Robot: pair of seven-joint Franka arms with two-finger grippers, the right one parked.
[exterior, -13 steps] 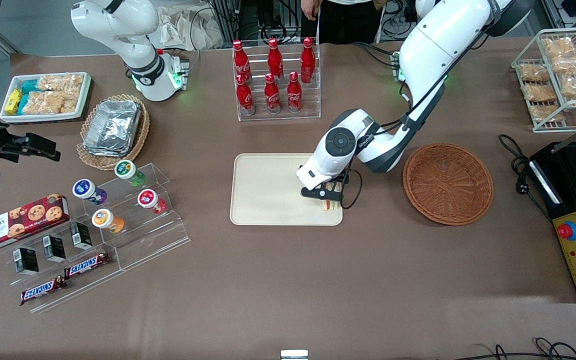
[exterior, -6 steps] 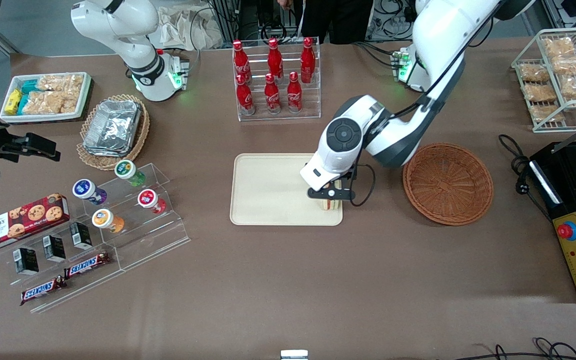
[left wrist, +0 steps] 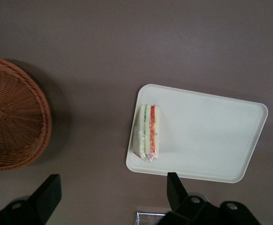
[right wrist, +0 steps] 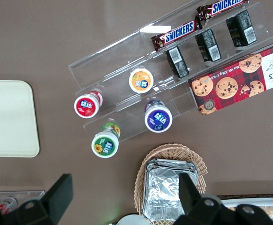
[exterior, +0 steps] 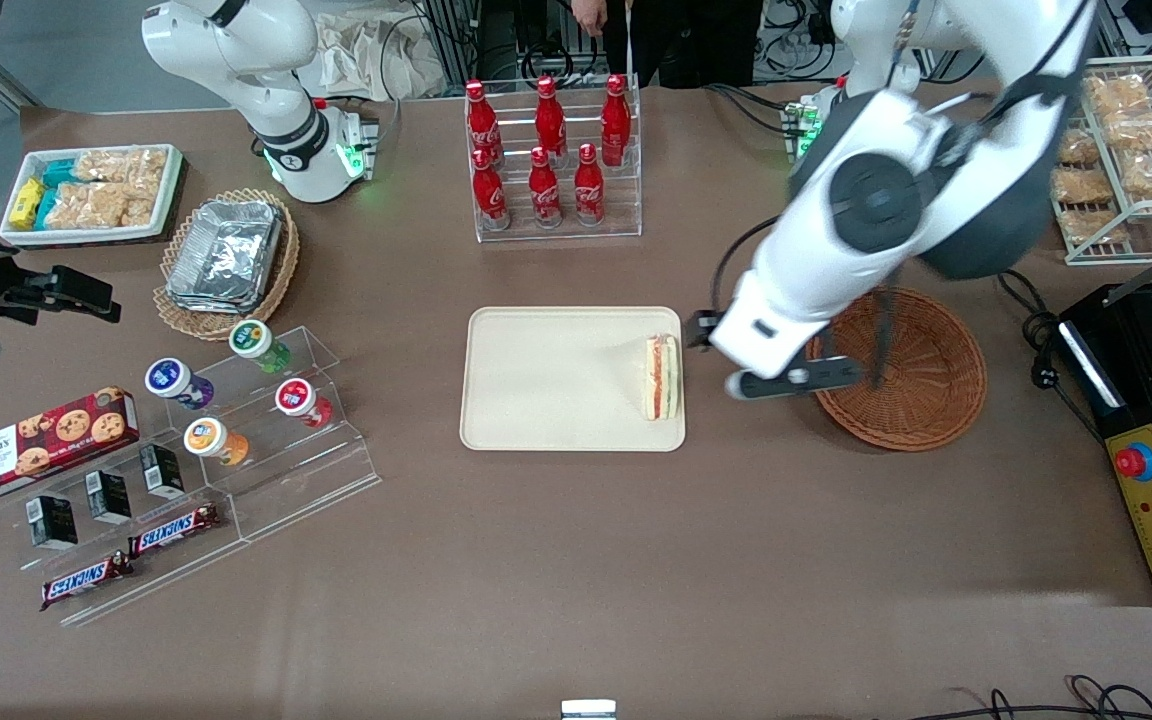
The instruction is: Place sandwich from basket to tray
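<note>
The triangular white-bread sandwich wedge with red and green filling (exterior: 660,377) lies on the cream rectangular plastic tray (exterior: 546,380), close to its rim nearest the round reddish-brown wicker basket (exterior: 911,375). I see little risk; a careless arm sweep could nudge it off. My tool (exterior: 794,379) hangs raised above the tabletop between tray and basket, fingers wide, holding nothing.

The working arm's white forearm covers the basket (exterior: 921,375) along its rim nearest the tray, and the gripper (exterior: 796,380) shows there with its dark fingers spread wide. From the wrist camera, the basket (left wrist: 12,115) runs off the frame edge, as do the two dark fingers (left wrist: 176,190), tips only showing.
</note>
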